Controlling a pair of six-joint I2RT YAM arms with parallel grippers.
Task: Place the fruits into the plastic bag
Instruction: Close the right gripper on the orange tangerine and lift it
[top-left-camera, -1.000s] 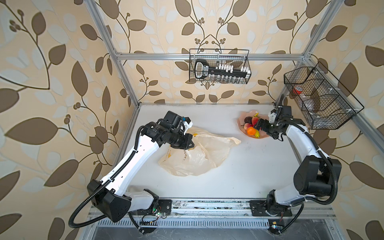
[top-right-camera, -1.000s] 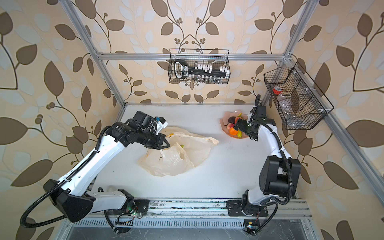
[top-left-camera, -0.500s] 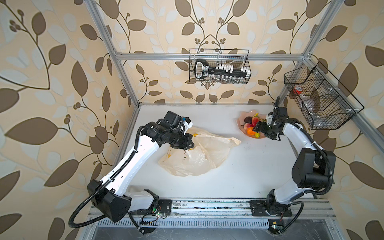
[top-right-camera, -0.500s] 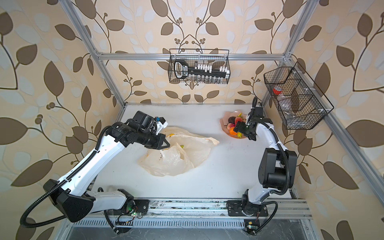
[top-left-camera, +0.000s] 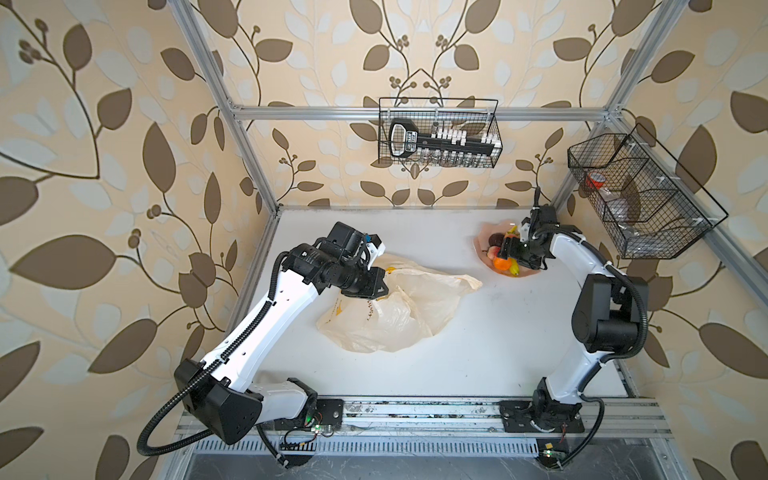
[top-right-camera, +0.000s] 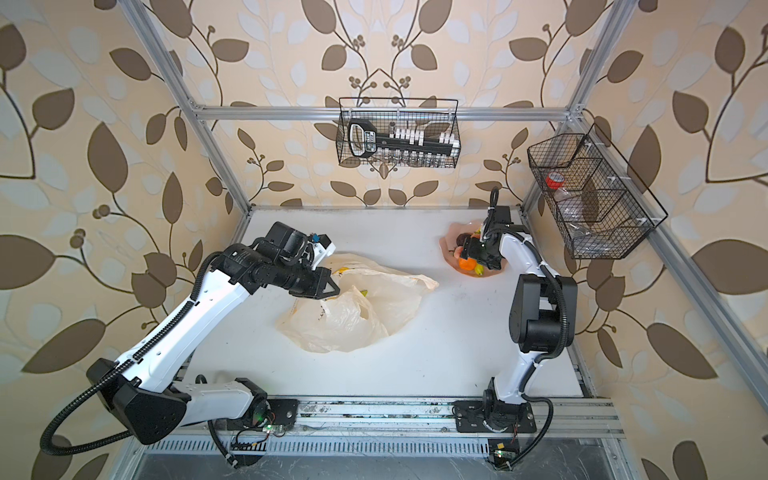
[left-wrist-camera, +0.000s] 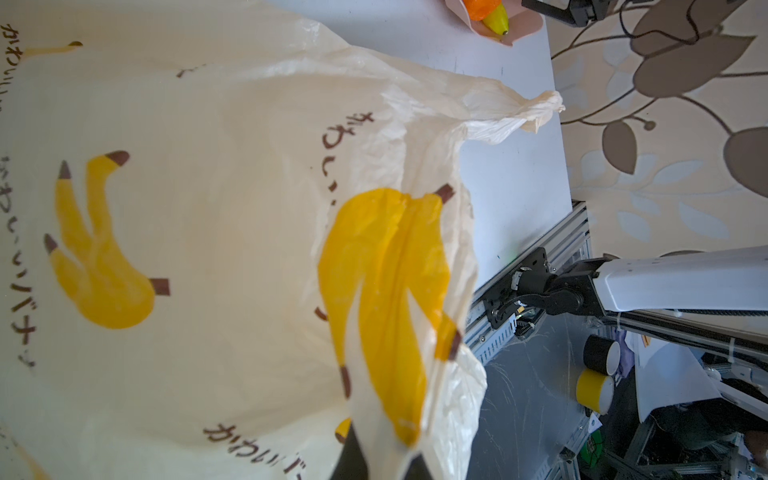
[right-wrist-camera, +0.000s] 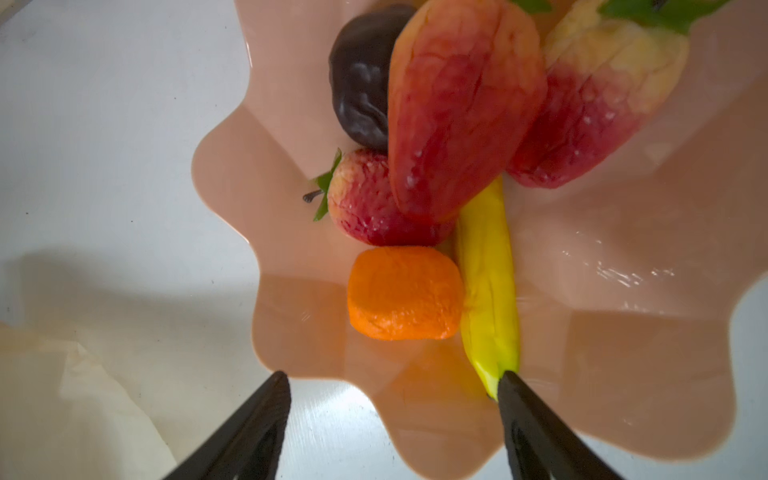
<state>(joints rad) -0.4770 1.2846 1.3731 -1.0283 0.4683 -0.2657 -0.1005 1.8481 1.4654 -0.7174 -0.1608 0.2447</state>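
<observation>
The cream plastic bag (top-left-camera: 395, 307) (top-right-camera: 357, 307) lies crumpled mid-table, printed with flat yellow bananas. My left gripper (top-left-camera: 376, 286) (left-wrist-camera: 382, 461) is shut on the bag's (left-wrist-camera: 208, 208) upper edge and holds that edge up. The fruits sit on a pink wavy plate (right-wrist-camera: 623, 291) at the back right: an orange (right-wrist-camera: 405, 293), a yellow banana (right-wrist-camera: 488, 286), red strawberries (right-wrist-camera: 461, 108) and a dark piece (right-wrist-camera: 361, 79). My right gripper (right-wrist-camera: 392, 380) (top-left-camera: 509, 253) hovers open low over the plate's near rim. One fingertip (right-wrist-camera: 509, 384) is above the banana's tip.
A black wire basket (top-left-camera: 438, 133) hangs on the back wall and another (top-left-camera: 640, 195) on the right wall, above the right arm. Aluminium frame posts stand at the back corners. A rail (top-left-camera: 415, 411) runs along the table's front edge.
My right gripper has slid left over the plate and its jaws have narrowed a little. The left arm and the bag have not moved.
</observation>
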